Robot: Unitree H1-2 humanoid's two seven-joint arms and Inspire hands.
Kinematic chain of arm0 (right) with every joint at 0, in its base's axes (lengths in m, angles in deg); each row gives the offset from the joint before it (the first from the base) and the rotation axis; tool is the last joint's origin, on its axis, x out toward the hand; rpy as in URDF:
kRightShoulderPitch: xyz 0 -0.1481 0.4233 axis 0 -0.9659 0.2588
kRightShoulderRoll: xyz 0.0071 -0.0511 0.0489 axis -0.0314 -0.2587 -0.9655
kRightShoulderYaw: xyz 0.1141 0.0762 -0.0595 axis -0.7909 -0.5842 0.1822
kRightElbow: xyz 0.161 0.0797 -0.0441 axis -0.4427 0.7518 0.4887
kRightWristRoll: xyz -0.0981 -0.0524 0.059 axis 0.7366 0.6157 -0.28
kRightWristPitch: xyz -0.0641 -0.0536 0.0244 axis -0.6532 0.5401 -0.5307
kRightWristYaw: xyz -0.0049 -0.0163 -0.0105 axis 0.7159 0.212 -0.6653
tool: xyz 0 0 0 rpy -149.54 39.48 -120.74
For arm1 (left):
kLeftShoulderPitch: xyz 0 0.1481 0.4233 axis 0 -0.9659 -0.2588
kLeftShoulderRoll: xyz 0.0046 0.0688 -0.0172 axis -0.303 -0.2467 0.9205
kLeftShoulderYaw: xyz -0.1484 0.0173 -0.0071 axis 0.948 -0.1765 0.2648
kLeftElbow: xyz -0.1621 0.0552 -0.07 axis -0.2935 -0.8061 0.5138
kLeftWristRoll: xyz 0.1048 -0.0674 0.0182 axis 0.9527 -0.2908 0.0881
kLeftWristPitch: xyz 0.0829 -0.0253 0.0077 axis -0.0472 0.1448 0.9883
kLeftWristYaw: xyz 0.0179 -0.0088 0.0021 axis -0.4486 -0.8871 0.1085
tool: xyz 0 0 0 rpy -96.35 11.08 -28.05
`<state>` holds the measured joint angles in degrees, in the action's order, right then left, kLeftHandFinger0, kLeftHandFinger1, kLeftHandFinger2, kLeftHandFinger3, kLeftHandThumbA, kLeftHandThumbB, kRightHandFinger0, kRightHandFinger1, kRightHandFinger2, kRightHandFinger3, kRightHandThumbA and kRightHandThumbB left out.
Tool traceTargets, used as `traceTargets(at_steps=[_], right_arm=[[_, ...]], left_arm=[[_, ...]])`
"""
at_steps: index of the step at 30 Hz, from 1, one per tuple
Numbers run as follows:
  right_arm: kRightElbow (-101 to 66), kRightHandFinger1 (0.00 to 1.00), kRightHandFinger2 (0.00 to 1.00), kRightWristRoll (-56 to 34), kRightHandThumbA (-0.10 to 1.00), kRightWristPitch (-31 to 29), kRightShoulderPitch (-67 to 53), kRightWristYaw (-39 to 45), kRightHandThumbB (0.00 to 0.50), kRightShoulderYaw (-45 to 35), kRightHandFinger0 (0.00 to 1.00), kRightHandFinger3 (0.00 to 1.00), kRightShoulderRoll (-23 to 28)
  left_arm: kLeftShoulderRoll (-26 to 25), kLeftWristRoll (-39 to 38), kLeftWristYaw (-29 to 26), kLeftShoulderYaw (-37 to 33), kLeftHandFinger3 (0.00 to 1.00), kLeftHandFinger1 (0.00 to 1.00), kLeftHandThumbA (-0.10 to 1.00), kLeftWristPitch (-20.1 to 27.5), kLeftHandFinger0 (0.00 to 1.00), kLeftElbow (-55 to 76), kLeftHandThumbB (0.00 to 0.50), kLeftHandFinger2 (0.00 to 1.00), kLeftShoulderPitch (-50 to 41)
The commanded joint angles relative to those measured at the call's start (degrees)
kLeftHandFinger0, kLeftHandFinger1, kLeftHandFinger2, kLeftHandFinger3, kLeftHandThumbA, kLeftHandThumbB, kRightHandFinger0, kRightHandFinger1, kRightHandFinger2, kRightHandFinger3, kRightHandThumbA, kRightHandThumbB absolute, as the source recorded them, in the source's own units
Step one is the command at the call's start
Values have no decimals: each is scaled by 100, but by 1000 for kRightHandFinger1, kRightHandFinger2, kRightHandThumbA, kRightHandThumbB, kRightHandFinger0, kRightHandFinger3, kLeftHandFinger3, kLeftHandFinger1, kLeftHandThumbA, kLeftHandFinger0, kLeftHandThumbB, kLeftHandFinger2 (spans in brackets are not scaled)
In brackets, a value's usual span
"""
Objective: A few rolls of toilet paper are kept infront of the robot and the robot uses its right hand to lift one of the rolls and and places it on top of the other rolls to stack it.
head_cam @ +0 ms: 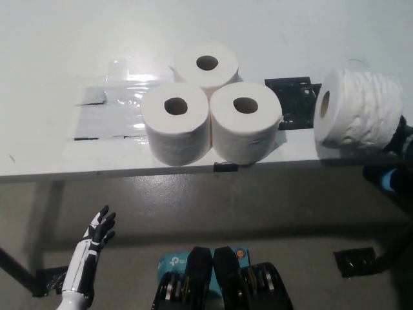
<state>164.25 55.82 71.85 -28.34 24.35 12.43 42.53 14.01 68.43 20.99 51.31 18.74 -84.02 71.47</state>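
White toilet-paper roll [358, 110], tipped sideways, grasped by black right hand [401, 139]; lift underway; next, carry leftward above three-roll cluster [210, 103].

The only lettering sits on a teal box [173, 261] on the floor below the table's front edge: a white logo that looks like "tp-link", partly hidden. The black marker [293, 103] near the table's right end bears no readable text.

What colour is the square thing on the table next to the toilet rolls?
The square patch is black, lying flat on the white table; the head view shows it.
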Motion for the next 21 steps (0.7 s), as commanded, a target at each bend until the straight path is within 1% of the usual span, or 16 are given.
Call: traceTargets(at_steps=[1, 4, 5, 6, 7, 8, 10, 11, 13, 14, 16, 19, 20, 21], right_arm=[[-68, 0, 0, -759, 1000, 369, 411, 613, 68, -287, 0, 0, 70], [-162, 0, 0, -829, 1000, 457, 570, 627, 98, -306, 0, 0, 45], [-197, 0, 0, -855, 1000, 466, 619, 561, 122, -314, 0, 0, 32], [-263, 0, 0, -885, 1000, 523, 745, 627, 94, -282, 0, 0, 29], [-284, 0, 0, -899, 1000, 521, 769, 650, 94, -263, 0, 0, 27], [-330, 0, 0, -976, 1000, 685, 897, 616, 103, -285, 0, 0, 25], [-390, 0, 0, -1026, 1000, 797, 1038, 656, 111, -264, 0, 0, 34], [-442, 0, 0, -1038, 1000, 778, 1107, 645, 106, -222, 0, 0, 38], [-490, 0, 0, -1001, 1000, 781, 1290, 847, 93, -96, 0, 0, 90], [-499, 0, 0, -1050, 1000, 864, 1366, 841, 76, -115, 0, 0, 103], [-518, 0, 0, -1071, 1000, 945, 1488, 759, 71, -105, 0, 0, 114], [-539, 0, 0, -1088, 974, 1068, 1668, 626, 74, -70, 0, 0, 91], [-562, 0, 0, -972, 975, 1016, 1745, 639, 79, 79, 0, 0, 75], [-535, 0, 0, -857, 1000, 989, 1812, 718, 82, 239, 0, 0, 71]], left_arm=[[-14, -120, -25, 52, 1000, 1000, 1000, 203, 1000, 180, 147, 1000, 10], [-27, -87, -26, 54, 1000, 1000, 1000, 274, 1000, 145, 147, 1000, 25], [-37, -84, -17, 54, 1000, 1000, 1000, 296, 1000, 139, 145, 1000, 30], [-38, -47, -25, 48, 1000, 1000, 1000, 295, 1000, 147, 142, 1000, 32], [-39, -43, -26, 48, 1000, 1000, 1000, 293, 1000, 148, 142, 1000, 34], [-49, -30, -21, 44, 1000, 1000, 1000, 284, 1000, 152, 138, 1000, 37], [-52, -26, -15, 39, 1000, 1000, 1000, 261, 1000, 174, 136, 1000, 42], [-53, -5, -22, 35, 1000, 1000, 1000, 231, 1000, 189, 137, 1000, 42], [-49, -12, -26, 41, 1000, 1000, 1000, 209, 1000, 202, 154, 1000, 48], [-50, -19, -20, 41, 1000, 1000, 1000, 233, 1000, 193, 147, 1000, 47], [-59, -33, -6, 40, 1000, 1000, 1000, 261, 1000, 185, 136, 1000, 50], [-60, -21, -7, 34, 1000, 1000, 1000, 286, 1000, 177, 122, 1000, 60], [-62, -38, 4, 34, 1000, 1000, 1000, 291, 1000, 167, 120, 1000, 64], [-60, -26, 3, 28, 1000, 1000, 1000, 267, 1000, 186, 118, 1000, 49]])
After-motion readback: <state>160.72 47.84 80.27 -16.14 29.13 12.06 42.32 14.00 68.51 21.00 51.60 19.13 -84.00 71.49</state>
